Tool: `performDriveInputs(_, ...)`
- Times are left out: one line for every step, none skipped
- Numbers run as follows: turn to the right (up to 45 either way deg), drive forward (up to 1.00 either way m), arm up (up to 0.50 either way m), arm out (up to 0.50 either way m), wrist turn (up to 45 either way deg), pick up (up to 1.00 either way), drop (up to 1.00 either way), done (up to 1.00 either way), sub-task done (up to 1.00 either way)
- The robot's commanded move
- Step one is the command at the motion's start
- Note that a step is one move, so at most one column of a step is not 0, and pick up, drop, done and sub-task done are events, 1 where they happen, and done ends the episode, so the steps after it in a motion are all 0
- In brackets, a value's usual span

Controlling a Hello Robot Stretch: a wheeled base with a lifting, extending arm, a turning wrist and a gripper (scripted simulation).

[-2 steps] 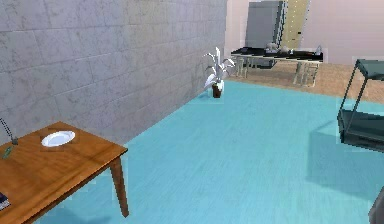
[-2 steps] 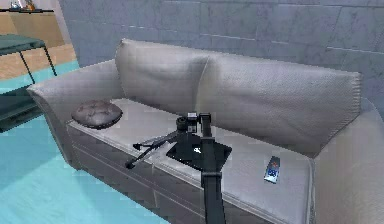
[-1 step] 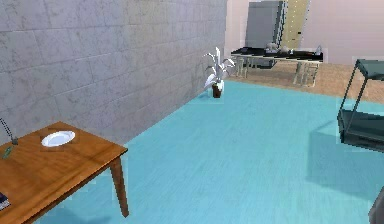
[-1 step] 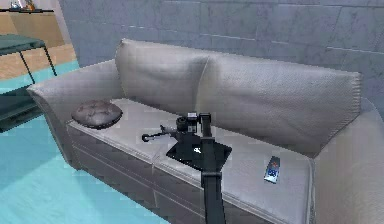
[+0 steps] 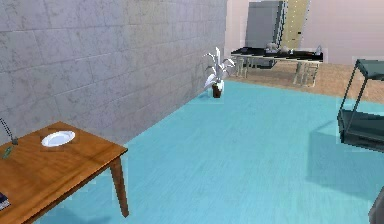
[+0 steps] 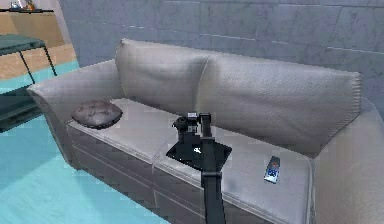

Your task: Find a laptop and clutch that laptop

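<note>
- Where the arm side view looks out, a long grey fabric sofa (image 6: 250, 95) with two back cushions stands against a grey tiled wall (image 6: 220, 25).
- A flat black rectangular laptop (image 6: 185, 155), lid down as far as can be judged, lies on the sofa's middle seat, near the front edge.
- A dark square arm bar (image 6: 212, 195) rises from the bottom edge and crosses the laptop's right part.
- A dark two-fingered pincer (image 6: 186, 124) sits at the bar's far end, just beyond the laptop's far edge. The state of its fingers cannot be told. With the laptop and seat at and behind it, whether it grips anything cannot be told either.
- A dark grey round cushion (image 6: 96, 113) lies on the left seat, and a small grey remote control (image 6: 272, 168) on the right seat, both apart from the laptop.
- Ahead, a brown wooden worktop (image 5: 70, 165) stands at lower left on a turquoise floor (image 5: 250, 150) and carries a white round plate (image 5: 58, 139).
- A white-leaved plant in a dark pot (image 5: 216, 75) stands at the wall's far end.
- A dark green two-tier shelf table stands at the forward view's right edge.
</note>
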Motion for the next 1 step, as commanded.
performDriveInputs(0.0,0.00,0.00,0.00,45.0,0.00,0.00,0.00,0.00)
